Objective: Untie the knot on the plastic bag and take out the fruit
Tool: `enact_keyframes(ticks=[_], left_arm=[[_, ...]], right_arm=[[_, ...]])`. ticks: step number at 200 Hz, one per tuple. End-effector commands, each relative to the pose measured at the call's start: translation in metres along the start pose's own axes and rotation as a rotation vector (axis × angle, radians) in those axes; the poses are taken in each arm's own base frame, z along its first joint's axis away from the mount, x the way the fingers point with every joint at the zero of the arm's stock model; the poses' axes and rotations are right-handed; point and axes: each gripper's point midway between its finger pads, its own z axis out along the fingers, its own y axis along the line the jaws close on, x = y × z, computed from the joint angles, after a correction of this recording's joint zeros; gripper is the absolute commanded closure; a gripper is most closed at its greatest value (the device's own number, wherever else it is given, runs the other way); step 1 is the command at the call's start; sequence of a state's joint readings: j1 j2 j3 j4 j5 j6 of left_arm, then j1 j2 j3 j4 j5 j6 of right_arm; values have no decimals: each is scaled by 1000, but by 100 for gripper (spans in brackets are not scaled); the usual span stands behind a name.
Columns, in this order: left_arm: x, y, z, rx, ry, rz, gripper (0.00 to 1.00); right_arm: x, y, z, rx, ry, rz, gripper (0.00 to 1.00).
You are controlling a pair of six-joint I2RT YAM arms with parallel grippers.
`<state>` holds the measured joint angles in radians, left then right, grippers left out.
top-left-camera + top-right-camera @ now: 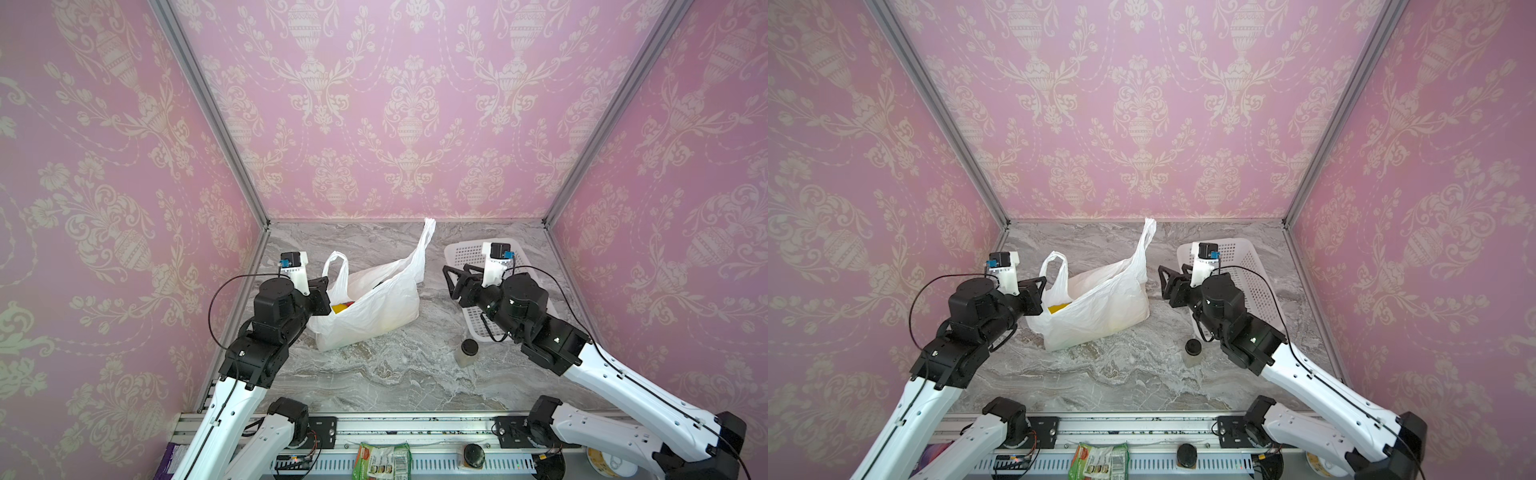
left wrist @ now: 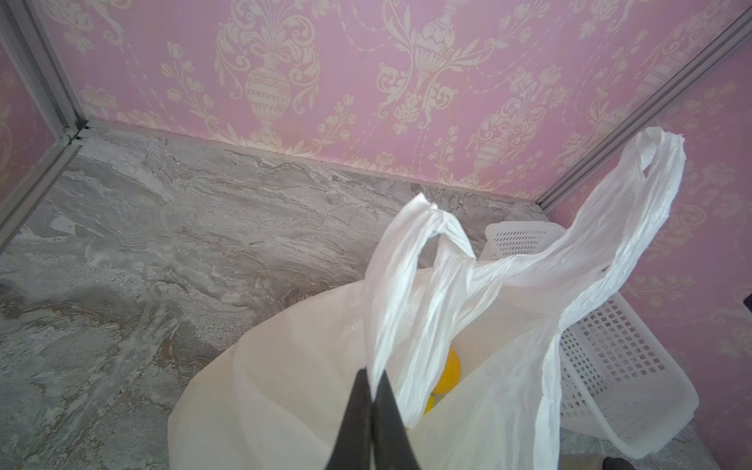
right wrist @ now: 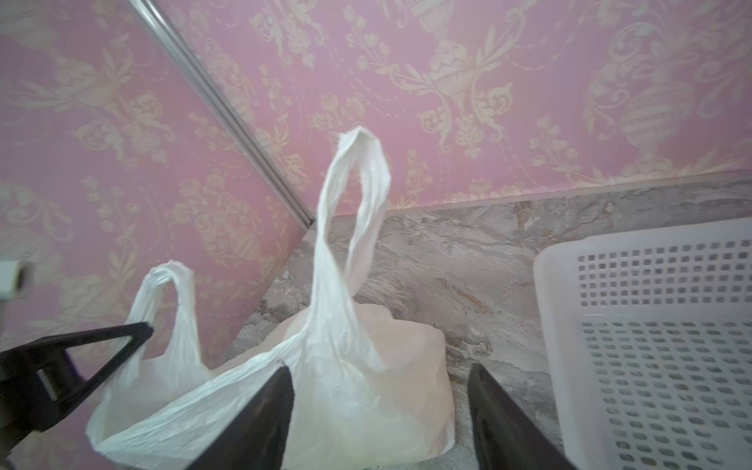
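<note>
The plastic bag sits mid-table with its long axis running between the 2 arms; its 2 loop handles stand apart, so no knot shows and the mouth gapes upward; the left gripper is pinched tight on the film at the shorter handle's base; the right gripper stands wide and empty, just off the bag's right end, the basket behind it; the fruit lies low inside, nearer the left gripper, so the free right arm probably must reach over the rim.

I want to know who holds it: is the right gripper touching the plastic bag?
Apart. In both top views a strip of bare marble tabletop shows between the open right gripper and the plastic bag.
</note>
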<state>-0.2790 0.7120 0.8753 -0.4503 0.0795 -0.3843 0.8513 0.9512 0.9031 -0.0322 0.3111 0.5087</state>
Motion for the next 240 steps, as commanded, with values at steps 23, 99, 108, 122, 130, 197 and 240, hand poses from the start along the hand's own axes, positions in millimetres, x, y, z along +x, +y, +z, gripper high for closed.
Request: enact_keyframes(ticks=[23, 99, 108, 122, 130, 197, 240], left_arm=[[2, -23, -14, 125, -52, -11, 100], [15, -19, -21, 120, -46, -8, 100], [16, -19, -22, 121, -47, -8, 100], [15, -19, -25, 124, -54, -7, 100], [15, -19, -26, 124, -56, -6, 100], [11, -16, -31, 107, -74, 6, 100], [-19, -2, -55, -24, -143, 21, 62]], right_arm=[[51, 86, 21, -165, 90, -63, 25], [93, 117, 81, -141, 138, 84, 13], [94, 113, 87, -123, 135, 96, 13], [97, 105, 97, -95, 140, 118, 13], [99, 101, 100, -86, 140, 129, 13], [104, 72, 91, -35, 103, 156, 79], [114, 51, 76, -25, 89, 175, 100]])
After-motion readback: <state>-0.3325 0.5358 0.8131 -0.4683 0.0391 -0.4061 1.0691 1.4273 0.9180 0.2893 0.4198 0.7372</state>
